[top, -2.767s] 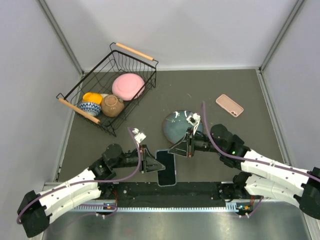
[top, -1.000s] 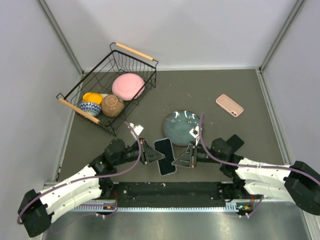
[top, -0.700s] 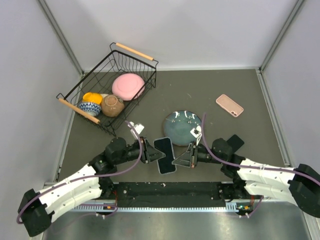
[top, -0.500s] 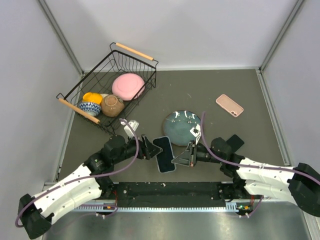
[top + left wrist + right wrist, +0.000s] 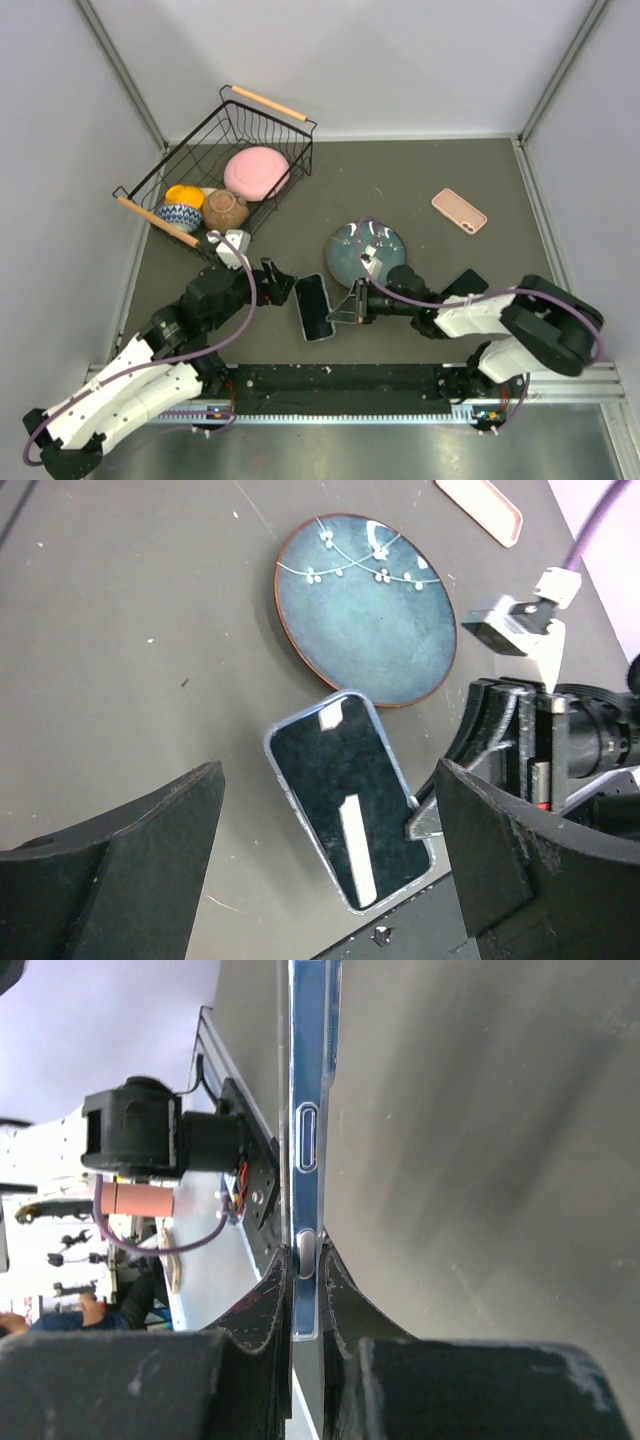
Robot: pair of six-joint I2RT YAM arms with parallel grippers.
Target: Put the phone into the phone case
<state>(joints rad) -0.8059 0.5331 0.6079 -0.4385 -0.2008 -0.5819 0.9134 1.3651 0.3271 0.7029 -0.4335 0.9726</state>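
Observation:
The phone (image 5: 313,307), dark-screened with a pale blue rim, is held face up above the table, near its front edge. My right gripper (image 5: 338,309) is shut on its right long edge. In the right wrist view the fingers (image 5: 268,1295) pinch the phone (image 5: 304,1110) edge-on at a side button. My left gripper (image 5: 275,285) stands open just left of the phone, touching nothing. From the left wrist the phone (image 5: 348,798) shows between the spread jaws of the left gripper (image 5: 328,810). The pink phone case (image 5: 459,210) lies far off at the right back; the pink phone case (image 5: 480,497) also shows at the left wrist view's top edge.
A blue-green plate (image 5: 365,250) sits just behind the phone. At the back left stands a black wire basket (image 5: 265,100) with wooden handles, holding a pink bowl (image 5: 256,172) and other crockery. Grey walls close in on both sides.
My left gripper has let go of the phone, opened wide and drawn back to the left. The right gripper has kept its hold and carried the phone a little leftward.

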